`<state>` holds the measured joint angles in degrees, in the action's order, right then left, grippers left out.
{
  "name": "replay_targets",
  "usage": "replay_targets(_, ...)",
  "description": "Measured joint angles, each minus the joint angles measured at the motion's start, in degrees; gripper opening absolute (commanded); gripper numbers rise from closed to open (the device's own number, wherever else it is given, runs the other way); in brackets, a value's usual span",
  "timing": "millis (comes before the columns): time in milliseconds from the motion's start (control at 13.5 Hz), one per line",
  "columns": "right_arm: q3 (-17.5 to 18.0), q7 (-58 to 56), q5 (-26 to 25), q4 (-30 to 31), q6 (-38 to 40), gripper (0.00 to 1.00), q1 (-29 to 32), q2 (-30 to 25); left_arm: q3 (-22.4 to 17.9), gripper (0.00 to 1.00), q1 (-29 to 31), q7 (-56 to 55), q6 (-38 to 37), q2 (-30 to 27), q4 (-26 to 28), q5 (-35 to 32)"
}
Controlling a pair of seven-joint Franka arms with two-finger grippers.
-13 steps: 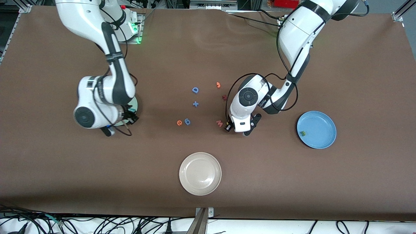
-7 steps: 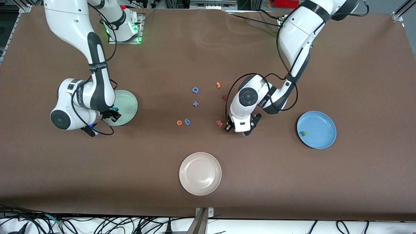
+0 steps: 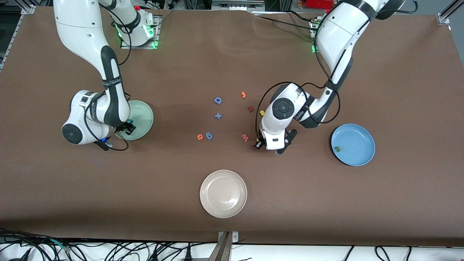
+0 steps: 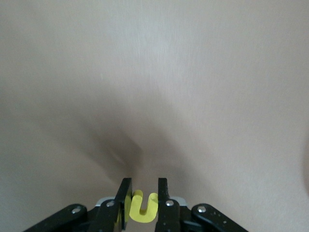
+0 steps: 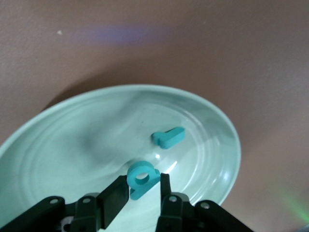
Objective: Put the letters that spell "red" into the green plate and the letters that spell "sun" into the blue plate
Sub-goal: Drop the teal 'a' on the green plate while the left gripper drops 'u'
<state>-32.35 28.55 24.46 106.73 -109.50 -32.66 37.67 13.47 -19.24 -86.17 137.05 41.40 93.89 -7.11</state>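
My right gripper [image 5: 142, 189] is shut on the teal "d" [image 5: 142, 178], low over the green plate [image 5: 227, 133], at the rim nearer the front camera [image 3: 127, 128]. The teal "r" [image 5: 169, 137] lies in that plate. My left gripper [image 4: 144, 187] is shut on the yellow "u" [image 4: 138, 209], just above bare table beside the salmon "W" [image 3: 245, 137]. The yellow "s" [image 3: 261, 112] lies on the table by the left arm's wrist. On the table's middle the orange "e" [image 3: 199, 137] lies flat. The dark green "n" [image 3: 338, 148] rests in the blue plate [image 3: 359, 159].
A blue "6" piece [image 3: 209, 135] lies right beside the "e". A blue "D" [image 3: 217, 100], a blue plus [image 3: 218, 116], an orange "3" [image 3: 243, 95] and a dark red "s" piece [image 3: 250, 108] are scattered mid-table. A beige plate [image 3: 223, 210] sits nearest the front camera.
The right arm swung toward its own end of the table, uncovering the green plate, then settled. The left gripper shifted slightly toward the blue plate with the "u", uncovering the yellow "s".
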Motion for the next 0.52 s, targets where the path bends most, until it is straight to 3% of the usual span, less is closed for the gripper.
replay_targets(74, 0.1, 0.0, 0.1, 0.0, 0.0, 0.27, 0.0, 0.0, 0.0, 0.17, 1.2, 2.6, -2.0, -0.8, 0.0, 0.0)
replay_targets(223, 0.1, 0.0, 0.1, 0.1, 0.0, 0.62, -0.1, 0.3, -0.1, 0.17, 4.3, 9.0, -6.2, -2.5, -0.1, 0.0)
replay_targets(297, 0.1, 0.0, 0.1, 0.1, 0.0, 0.76, -0.1, 0.4, -0.1, 0.17, 6.1, 12.5, -8.2, -3.2, -0.1, 0.0)
replay_targets(371, 0.1, 0.0, 0.1, 0.2, 0.0, 0.83, -0.2, 0.4, -0.1, 0.17, 8.1, 16.4, -9.9, -3.9, -0.1, 0.0)
replay_targets(520, 0.1, 0.0, 0.2, 0.0, 0.0, 0.86, -0.4, 0.3, -0.3, 0.18, 12.2, 24.2, -12.0, -4.9, -0.1, 0.0)
